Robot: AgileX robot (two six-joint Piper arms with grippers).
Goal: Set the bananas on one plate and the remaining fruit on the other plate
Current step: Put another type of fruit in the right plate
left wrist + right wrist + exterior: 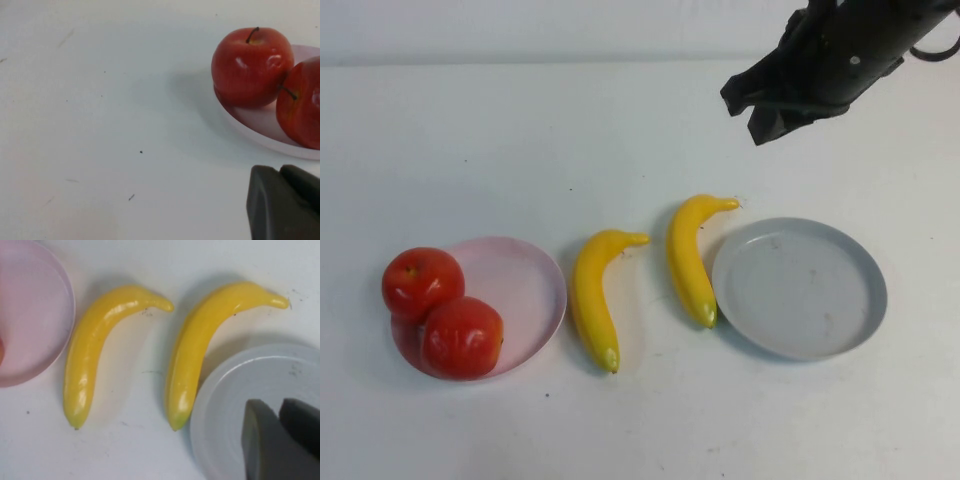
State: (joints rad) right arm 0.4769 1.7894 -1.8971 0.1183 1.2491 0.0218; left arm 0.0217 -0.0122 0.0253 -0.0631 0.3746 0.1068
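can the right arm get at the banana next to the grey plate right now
Probably yes. The right gripper hangs above the table behind the round grey-blue plate, and nothing covers the glossy yellow plastic banana beside that plate. The left gripper sits off near the two red apples.

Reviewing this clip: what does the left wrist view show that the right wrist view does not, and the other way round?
Of the two wrist views, only the left shows the two red apples sitting on the pink plate, with the left gripper at the picture's edge, beside that plate.

Of the two wrist views, only the right shows the two bananas lying on the table between the plates, the empty grey-blue plate, and the right gripper above it.

Both share the pink plate and the white table. The apples are sorted; neither banana is on a plate.
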